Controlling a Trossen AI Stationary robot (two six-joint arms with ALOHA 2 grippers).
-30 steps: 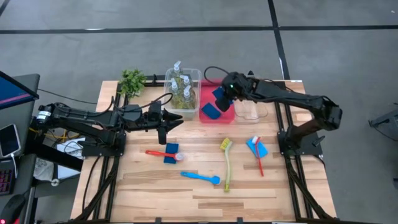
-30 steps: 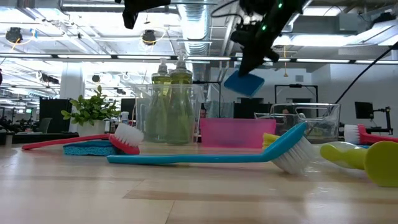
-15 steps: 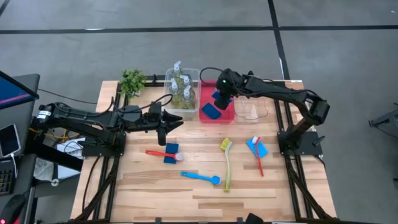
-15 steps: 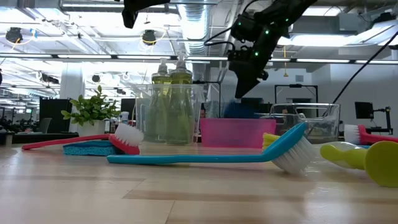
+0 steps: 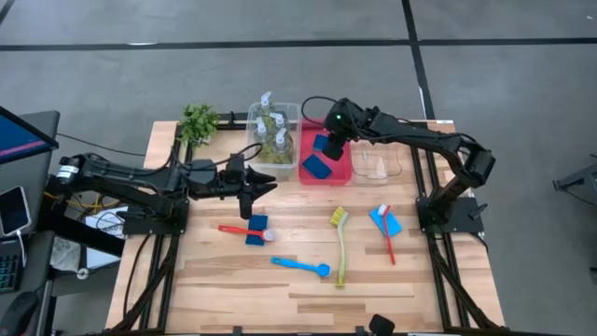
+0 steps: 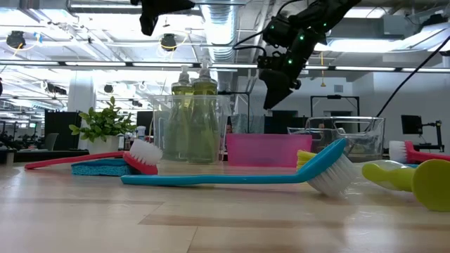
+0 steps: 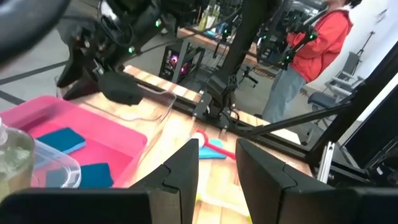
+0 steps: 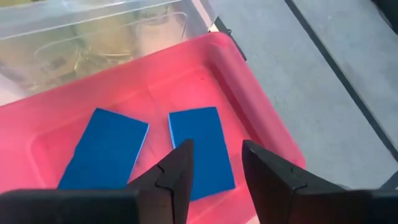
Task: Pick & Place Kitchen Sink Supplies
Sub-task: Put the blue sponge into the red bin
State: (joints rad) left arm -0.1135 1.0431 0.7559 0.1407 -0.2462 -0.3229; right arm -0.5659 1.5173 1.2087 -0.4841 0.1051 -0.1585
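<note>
- The right gripper [image 8: 214, 163] hangs above the red tray [image 5: 341, 175] with its fingers parted and nothing between them; two blue sponges [image 8: 200, 151] lie flat side by side on the tray floor directly below.
- Judged from this, the step in hand is clearing away from the tray after a drop. The clean way is to keep the fingertips above the tray wall and swing sideways, so neither sponge gets dragged.
- The tub of soap bottles [image 5: 271, 136] stands just beside the tray, and the empty clear tub [image 5: 377, 165] sits on its other side. Any sideways move should stay above both rims.
- Sponges left on the table: one [image 5: 256, 229] under the red brush [image 5: 244, 231] near the left arm, and one [image 5: 389, 222] under the second red brush [image 5: 385, 231] on the right side.
- The right-side sponge is the nearer target for this arm. The brush lying across it will probably have to be shifted or lifted first.
- The blue brush [image 5: 302, 267] and yellow-green brush [image 5: 340, 243] lie near the table's front centre.
- The left gripper [image 5: 252, 189] waits over the table near the soap tub, jaws apart and empty.
</note>
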